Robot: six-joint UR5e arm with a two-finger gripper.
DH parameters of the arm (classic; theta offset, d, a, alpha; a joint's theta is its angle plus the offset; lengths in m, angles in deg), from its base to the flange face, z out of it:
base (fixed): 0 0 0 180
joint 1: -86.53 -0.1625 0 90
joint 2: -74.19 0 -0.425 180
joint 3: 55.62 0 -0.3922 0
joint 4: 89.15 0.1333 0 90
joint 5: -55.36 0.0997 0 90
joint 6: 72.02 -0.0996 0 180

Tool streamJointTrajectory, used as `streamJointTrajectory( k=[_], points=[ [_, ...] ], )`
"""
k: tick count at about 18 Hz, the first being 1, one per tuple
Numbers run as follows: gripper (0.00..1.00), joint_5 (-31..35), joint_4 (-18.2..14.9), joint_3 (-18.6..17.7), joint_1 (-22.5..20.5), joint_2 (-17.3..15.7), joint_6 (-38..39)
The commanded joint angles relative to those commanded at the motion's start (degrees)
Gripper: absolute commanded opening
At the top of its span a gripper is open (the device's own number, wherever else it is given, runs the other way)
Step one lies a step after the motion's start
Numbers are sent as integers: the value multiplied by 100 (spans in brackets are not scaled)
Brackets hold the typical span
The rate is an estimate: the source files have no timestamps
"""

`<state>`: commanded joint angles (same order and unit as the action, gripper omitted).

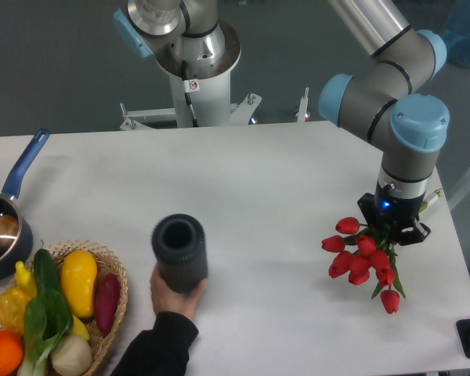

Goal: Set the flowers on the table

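Note:
A bunch of red tulips (362, 257) with green stems hangs at the right side of the white table (282, 180), its blooms low over or touching the surface. My gripper (393, 231) points down right above the bunch and is shut on the stems. The fingers are mostly hidden by the wrist and the flowers.
A person's hand (175, 296) holds a dark grey cylindrical vase (178, 252) at the table's front middle. A wicker basket of vegetables (59, 309) stands at the front left. A blue-handled pot (4, 227) sits at the left edge. The table's right edge is close to the flowers.

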<state>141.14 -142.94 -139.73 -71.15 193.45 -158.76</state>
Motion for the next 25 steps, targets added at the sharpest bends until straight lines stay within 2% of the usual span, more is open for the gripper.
streamJointTrajectory(
  k=[6,10,11,13,14,15,20,22,25],
  points=[
    [0,184,0,-35,78,18,70],
    [0,158,9,-342,290,-35,527],
    [5,132,9,-352,290,-35,527],
    [43,123,0,-360,290,-53,554],
    [66,123,0,-395,307,-53,615],
    [100,132,52,-544,273,-105,781],
    [100,71,79,-580,255,-228,791],
    [100,-122,62,-580,220,-395,782],
    [100,-473,70,-528,36,-378,738]
  ],
)
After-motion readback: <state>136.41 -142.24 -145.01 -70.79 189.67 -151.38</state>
